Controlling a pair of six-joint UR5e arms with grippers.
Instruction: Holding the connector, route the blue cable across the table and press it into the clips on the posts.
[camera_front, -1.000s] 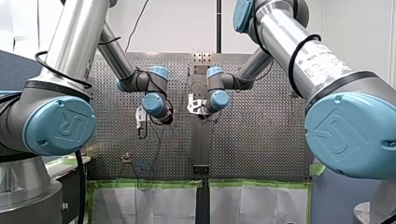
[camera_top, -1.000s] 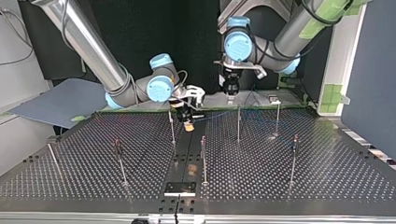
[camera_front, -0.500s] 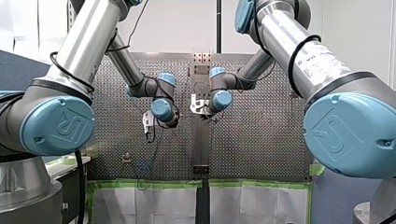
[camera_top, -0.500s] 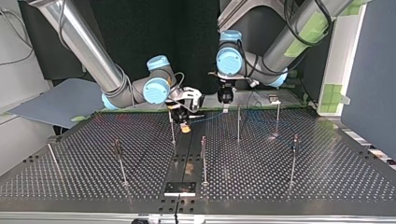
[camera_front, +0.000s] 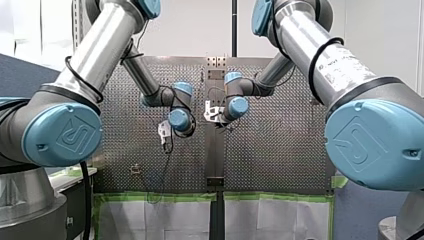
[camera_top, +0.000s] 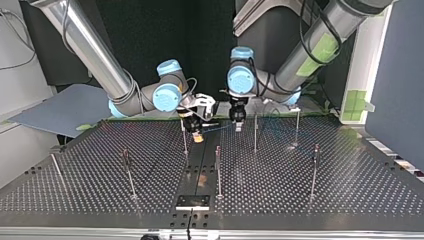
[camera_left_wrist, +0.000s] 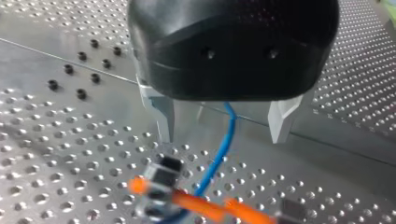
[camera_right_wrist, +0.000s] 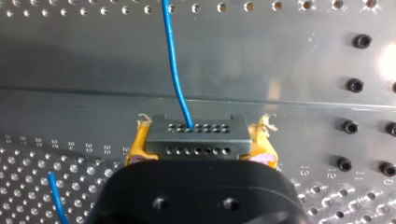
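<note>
Two yellow pads (camera_right_wrist: 262, 143) of the right gripper (camera_right_wrist: 200, 140) clamp the grey connector (camera_right_wrist: 196, 135) by its sides. The blue cable (camera_right_wrist: 173, 70) leaves the connector's face and runs straight ahead of them. The left gripper (camera_left_wrist: 222, 136) has its metal fingers (camera_left_wrist: 162, 116) spread wide, and the cable passes between them, apparently touching neither. The cable looks thin, light and limp, so it probably needs tension; the stiff connector is the sound hold. Beside the right fingers, numbers by the table (camera_right_wrist: 280, 60) holes seem to read 11, 12, 13.
</note>
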